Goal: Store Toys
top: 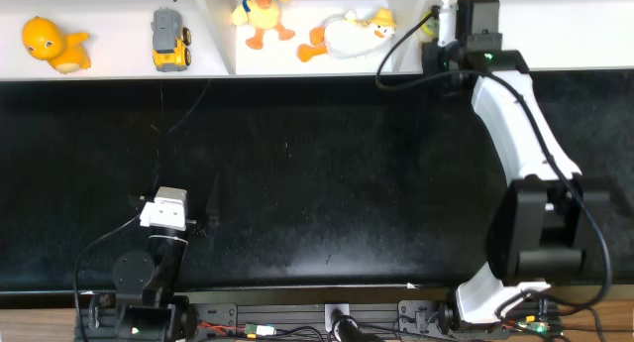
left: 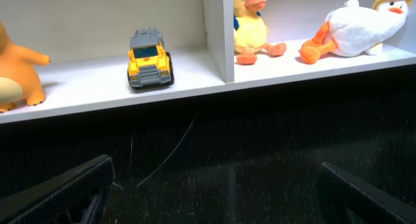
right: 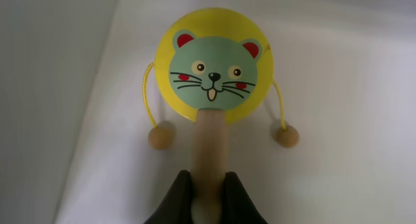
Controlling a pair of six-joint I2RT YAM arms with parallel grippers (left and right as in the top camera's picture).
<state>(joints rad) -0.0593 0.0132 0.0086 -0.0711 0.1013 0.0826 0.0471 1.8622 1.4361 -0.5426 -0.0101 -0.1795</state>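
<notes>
Right claw (right: 208,197) clamped on the drum (right: 213,65) by its wooden handle, drum lying on the shelf (right: 364,120), upper right. Left claw (left: 214,182) spread apart, low over the counter (top: 327,173), lower left.

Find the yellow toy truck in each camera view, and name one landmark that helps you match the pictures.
Top view: toy truck on the white shelf, upper left, just left of a divider.
Left wrist view: toy truck left of centre, facing the camera.
Right wrist view: faces the cat-face rattle in the right gripper instead.
Shared landmark: the white divider, with the yellow duck plush beyond it.
</notes>
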